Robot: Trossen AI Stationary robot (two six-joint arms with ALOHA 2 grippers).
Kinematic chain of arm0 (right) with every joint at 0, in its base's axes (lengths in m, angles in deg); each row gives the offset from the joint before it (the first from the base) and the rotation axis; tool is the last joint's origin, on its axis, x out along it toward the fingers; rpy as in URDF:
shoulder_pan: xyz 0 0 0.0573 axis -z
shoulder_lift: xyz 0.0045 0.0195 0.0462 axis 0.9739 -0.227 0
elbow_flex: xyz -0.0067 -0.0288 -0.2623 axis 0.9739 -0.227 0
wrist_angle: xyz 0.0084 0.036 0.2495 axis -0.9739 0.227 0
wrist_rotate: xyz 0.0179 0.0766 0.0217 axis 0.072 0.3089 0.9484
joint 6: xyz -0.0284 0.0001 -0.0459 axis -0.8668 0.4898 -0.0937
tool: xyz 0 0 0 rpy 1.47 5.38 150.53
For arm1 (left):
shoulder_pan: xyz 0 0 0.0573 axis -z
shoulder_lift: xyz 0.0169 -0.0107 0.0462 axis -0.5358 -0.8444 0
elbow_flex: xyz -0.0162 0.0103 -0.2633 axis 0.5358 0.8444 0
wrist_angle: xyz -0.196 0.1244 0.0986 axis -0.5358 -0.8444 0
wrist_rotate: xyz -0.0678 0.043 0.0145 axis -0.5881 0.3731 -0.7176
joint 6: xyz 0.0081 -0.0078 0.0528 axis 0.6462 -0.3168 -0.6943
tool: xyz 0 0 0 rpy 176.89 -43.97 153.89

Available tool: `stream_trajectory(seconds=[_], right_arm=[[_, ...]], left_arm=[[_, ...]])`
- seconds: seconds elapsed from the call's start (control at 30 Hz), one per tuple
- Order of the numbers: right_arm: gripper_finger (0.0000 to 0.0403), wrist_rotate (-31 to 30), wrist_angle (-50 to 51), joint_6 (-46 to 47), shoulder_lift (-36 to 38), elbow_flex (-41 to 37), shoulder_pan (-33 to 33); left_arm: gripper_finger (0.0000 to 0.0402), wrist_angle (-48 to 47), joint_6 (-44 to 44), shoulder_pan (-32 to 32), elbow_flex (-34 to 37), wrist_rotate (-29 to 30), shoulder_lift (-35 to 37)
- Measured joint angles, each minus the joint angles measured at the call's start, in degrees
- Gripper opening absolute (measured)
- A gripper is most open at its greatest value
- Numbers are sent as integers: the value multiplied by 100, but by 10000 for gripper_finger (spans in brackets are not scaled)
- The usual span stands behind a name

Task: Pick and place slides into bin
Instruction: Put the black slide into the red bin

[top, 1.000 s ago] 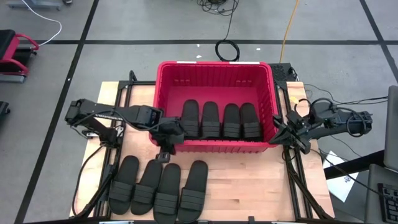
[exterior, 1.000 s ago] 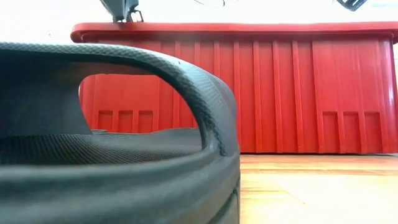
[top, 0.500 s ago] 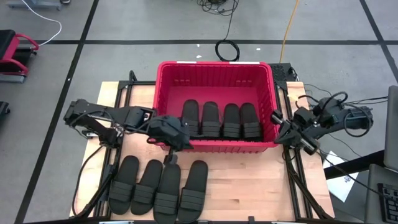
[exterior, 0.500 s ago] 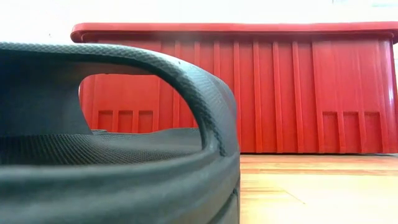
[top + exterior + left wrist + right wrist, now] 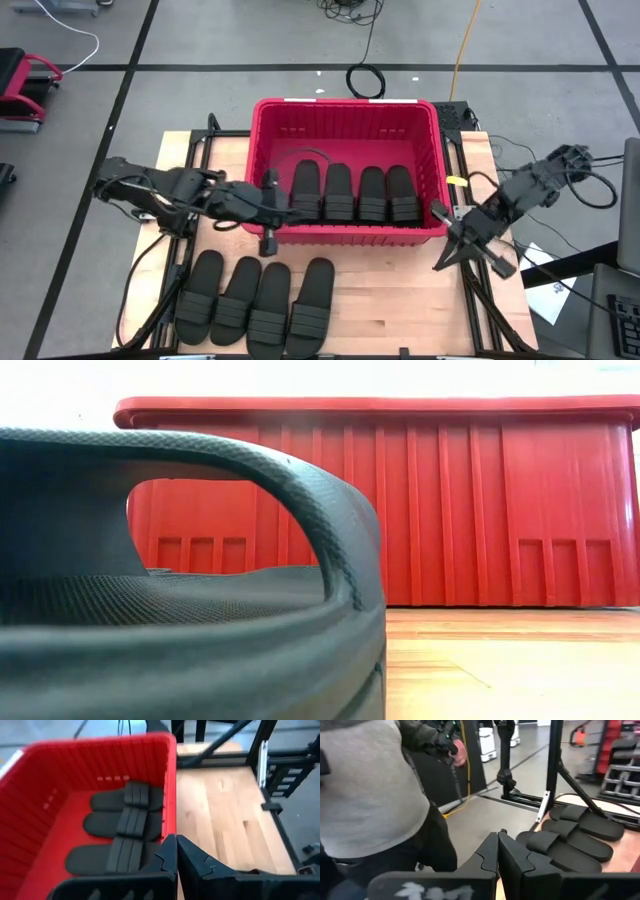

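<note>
The bin (image 5: 345, 110) already holds four slides (image 5: 355, 194); four more (image 5: 255, 298) lie in a row on the table (image 5: 400, 300) in front of it. Your left gripper (image 5: 268, 243) hangs clenched and empty over the bin's front rim, so open it before descending. Keep the right gripper (image 5: 442, 262), also clenched and empty, parked beside the bin.
</note>
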Motion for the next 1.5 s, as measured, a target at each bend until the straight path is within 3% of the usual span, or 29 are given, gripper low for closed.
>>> stream_trajectory(seconds=[0.13, 0.37, 0.53, 0.67, 0.77, 0.93, 1.23, 1.37, 1.5], right_arm=[[0, -1321, -140, 118, -359, 90, -748], [0, -3709, -622, -18, -837, 90, -1255], [0, -4217, -519, -16, -576, 4, -1209], [0, -4457, -541, 206, 54, -426, -1033], [0, -4817, -665, 298, 560, -915, -1005], [0, -4877, -822, 279, 1204, -1569, -1007], [0, -4062, -831, -27, 2117, -2014, -1005], [0, -3585, -818, -338, 2338, -2032, -1007], [0, -3416, -779, -372, 2510, -2032, -1006]], left_arm=[[0, -6, -268, 90, 0, -82, 430], [0, 114, -159, 552, 708, -1361, 1264], [0, 711, 445, 799, 1938, -2237, 1760], [0, 1875, 1021, 973, 2923, -2292, 1803], [0, 2453, 1495, 1044, 3277, -2294, 1640], [0, 2472, 1824, 1167, 2987, -2248, 936], [0, 2338, 2127, 1114, 1438, -2982, -963], [4, 2183, 2594, 1033, 1207, -3168, -1549], [37, 1939, 2870, 998, 1182, -3573, -1887]])
